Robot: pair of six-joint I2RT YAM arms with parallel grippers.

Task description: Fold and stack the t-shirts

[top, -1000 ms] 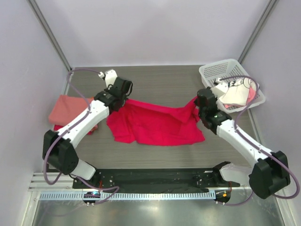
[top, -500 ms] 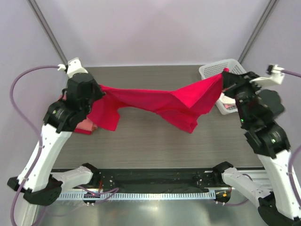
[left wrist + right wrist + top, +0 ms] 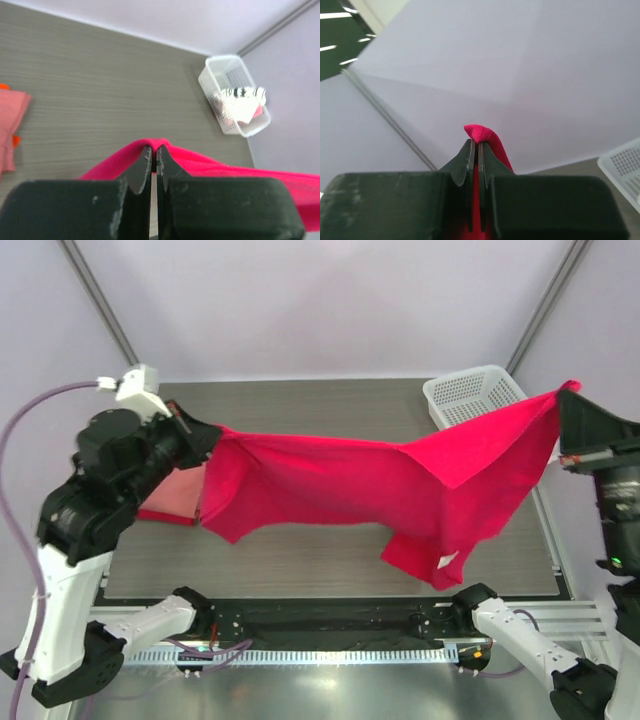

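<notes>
While the left claw and right claw each pinch a corner, the crimson t-shirt hangs stretched above the counter.

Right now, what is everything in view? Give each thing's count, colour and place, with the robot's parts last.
crimson t-shirt: one, bright crimson, held up over the table, stretched between both end effectors
white label: one, white, on the shirt's low hanging corner
salmon-pink t-shirt: one, salmon pink, folded at the table's left edge
basket: one, white plastic lattice, far right corner of the table
white dark-printed t-shirt: one, white with dark print, bunched in the basket
table: one, grey wood grain
left end effector: one, black, shut on the crimson shirt's left corner
right end effector: one, black, shut on its right corner, raised high
</notes>
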